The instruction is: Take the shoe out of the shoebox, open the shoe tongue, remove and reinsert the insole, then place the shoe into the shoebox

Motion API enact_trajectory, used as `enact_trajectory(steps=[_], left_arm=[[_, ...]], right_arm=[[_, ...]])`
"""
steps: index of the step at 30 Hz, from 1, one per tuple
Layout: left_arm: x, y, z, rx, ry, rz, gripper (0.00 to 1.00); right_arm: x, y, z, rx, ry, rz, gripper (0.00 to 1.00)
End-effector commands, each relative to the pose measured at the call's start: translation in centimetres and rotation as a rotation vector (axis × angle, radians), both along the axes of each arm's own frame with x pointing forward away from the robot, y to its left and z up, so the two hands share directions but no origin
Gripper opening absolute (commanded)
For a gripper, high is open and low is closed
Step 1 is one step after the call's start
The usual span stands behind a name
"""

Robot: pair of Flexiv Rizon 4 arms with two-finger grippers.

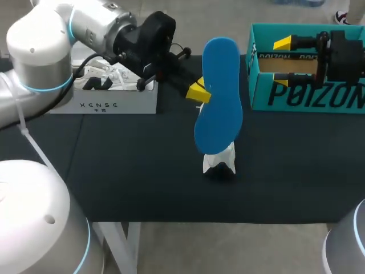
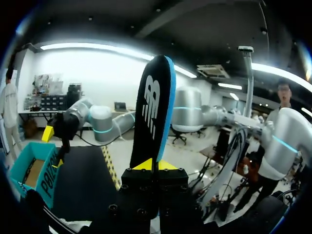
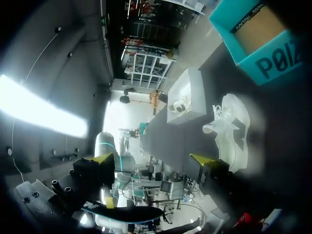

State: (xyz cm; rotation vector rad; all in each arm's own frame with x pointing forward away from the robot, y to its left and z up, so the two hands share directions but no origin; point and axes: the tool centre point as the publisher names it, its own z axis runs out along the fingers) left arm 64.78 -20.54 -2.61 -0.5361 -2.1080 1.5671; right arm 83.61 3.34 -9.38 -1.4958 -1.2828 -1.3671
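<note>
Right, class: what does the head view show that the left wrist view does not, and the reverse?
Only the head view: the white box at the robot's left, the white shoe plainly on the table under the insole, and the insole's broad blue face. Only the left wrist view: the insole's black face with its white logo. Both: the left tool shut on the upright insole, the teal shoebox, and the open right tool over it.
</note>
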Motion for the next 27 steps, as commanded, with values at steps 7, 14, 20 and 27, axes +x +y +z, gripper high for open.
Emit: enact_trajectory(steps=[7,14,20,27], left_arm=[[0.2,-0.2,0.7,0.143,-0.872,-0.069,0.00],[1.4,-0.9,-0.2,0.097,-1.125,0.008,0.00],[3.4,-1.8,-1.1,0.001,-1.535,0.146,0.00],[4.6,-2.0,0.1,-0.051,-1.582,0.262,0.00]], right_arm=[[0.1,0.1,0.0,-0.003,0.001,-0.001,1.00],[0.1,0.1,0.0,-0.003,0.001,-0.001,1.00],[0.1,0.1,0.0,-0.003,0.001,-0.001,1.00],[0.1,0.1,0.0,-0.003,0.001,-0.001,1.00]])
